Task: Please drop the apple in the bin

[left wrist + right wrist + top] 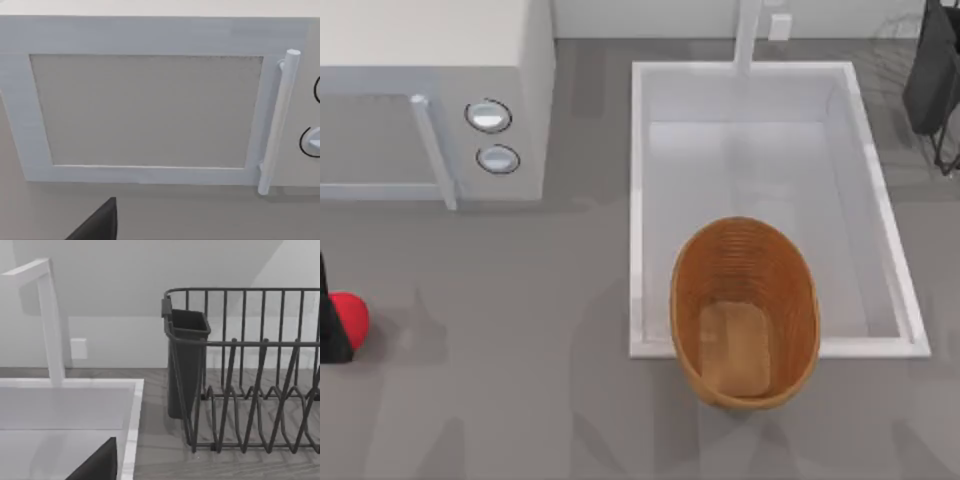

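Apple at the table's far left edge beside a dark left gripper, grip unclear; bin right, overlapping the sink's near rim.
Open grey tabletop lies between; wrist views show microwave and rack.

The grey table carries a microwave, apple and dish rack.

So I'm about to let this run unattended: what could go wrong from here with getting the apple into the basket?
1. The apple sits at the table's far left edge, half hidden by the left gripper; a poor grasp could roll it off.
2. The wicker basket lies far to the right, so a long carry may drop the apple.
3. The basket straddles the sink rim, so a bump might tip it.
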Controlling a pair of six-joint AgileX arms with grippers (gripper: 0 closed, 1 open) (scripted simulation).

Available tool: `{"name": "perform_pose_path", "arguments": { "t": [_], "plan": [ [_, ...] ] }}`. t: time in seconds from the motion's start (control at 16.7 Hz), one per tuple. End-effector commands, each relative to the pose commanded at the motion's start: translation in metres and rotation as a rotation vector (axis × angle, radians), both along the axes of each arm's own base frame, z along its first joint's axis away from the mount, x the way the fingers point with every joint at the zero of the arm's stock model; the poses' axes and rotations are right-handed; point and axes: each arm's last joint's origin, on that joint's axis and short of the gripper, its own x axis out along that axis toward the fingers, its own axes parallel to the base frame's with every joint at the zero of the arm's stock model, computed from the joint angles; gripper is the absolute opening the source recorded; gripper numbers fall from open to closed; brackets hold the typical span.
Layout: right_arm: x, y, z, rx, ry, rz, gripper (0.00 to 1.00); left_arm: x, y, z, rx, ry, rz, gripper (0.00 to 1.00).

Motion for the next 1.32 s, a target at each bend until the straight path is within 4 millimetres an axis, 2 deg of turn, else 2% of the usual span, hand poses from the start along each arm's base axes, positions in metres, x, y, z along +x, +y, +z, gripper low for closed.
{"name": "perform_pose_path", "arguments": {
  "t": [0.18,0.48,0.72,0.96,1.14,1.32],
  "plan": [
    [0.0,0.0,0.0,0.0,0.0,0.0,1.0,0.019,0.001,0.019,0.0,0.223,0.003,1.0],
    [0.0,0.0,0.0,0.0,0.0,0.0,1.0,0.078,0.003,0.031,-0.002,0.682,0.005,1.0],
    [0.0,0.0,0.0,0.0,0.0,0.0,1.0,0.129,0.006,0.024,-0.005,0.996,0.005,1.0],
    [0.0,0.0,0.0,0.0,0.0,0.0,1.0,0.172,0.009,0.005,-0.008,1.236,0.007,1.0],
    [0.0,0.0,0.0,0.0,0.0,0.0,1.0,0.192,0.01,-0.007,-0.009,1.34,0.01,1.0],
    [0.0,0.0,0.0,0.0,0.0,0.0,1.0,0.2,0.011,-0.012,-0.01,1.377,0.012,1.0]
  ]
}}
